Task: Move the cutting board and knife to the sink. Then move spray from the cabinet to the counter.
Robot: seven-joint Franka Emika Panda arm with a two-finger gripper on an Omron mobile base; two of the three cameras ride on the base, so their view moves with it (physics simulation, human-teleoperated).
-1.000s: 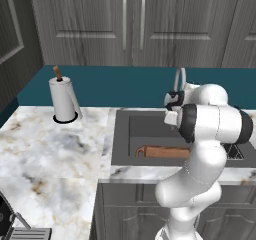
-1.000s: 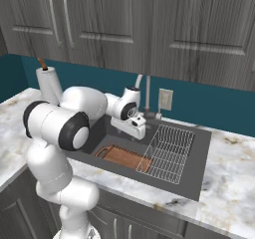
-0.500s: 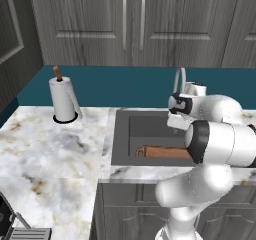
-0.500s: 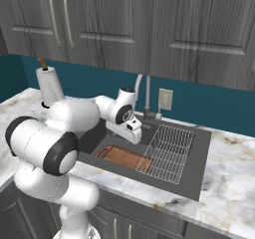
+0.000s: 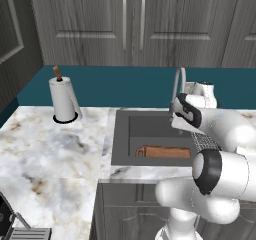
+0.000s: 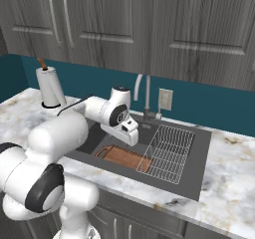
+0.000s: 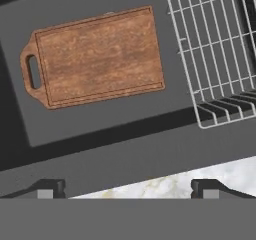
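Fingers [image 7: 51, 188] of the gripper [image 7: 128, 188] stood spread to their widest with nothing between them, hanging above the near edge of the sink [image 7: 100, 149] where the basin wall met a strip of marble counter [image 7: 170, 184]. Below and beyond them the cutting board [image 7: 97, 56] lay flat on the floor of the sink, apart from the fingers. In the hand view its long axis ran across the picture with a slight tilt, the handle cut-out at the left end and the plain short end toward the wire rack [image 7: 215, 49]. From the base views the board [image 5: 164, 152] [image 6: 122, 157] lay lengthwise along the front wall of the basin [image 5: 120, 139] [image 6: 199, 168], its handle end pointing toward the paper towel side. The wire rack [image 6: 167, 146] sat in the other half of the same basin, just beside the board's plain end; whether they touched could not be told. Nothing lay on the board or in the rack. A slim metal faucet [image 6: 142, 91] [image 5: 177, 81] rose behind the sink against the teal backsplash [image 6: 209, 108]. Well off on the counter [image 5: 45, 154] [image 6: 234, 168] stood a paper towel roll [image 5: 62, 99] [image 6: 50, 86], upright on its holder, below grey wall cabinets [image 5: 135, 24] [image 6: 149, 19].
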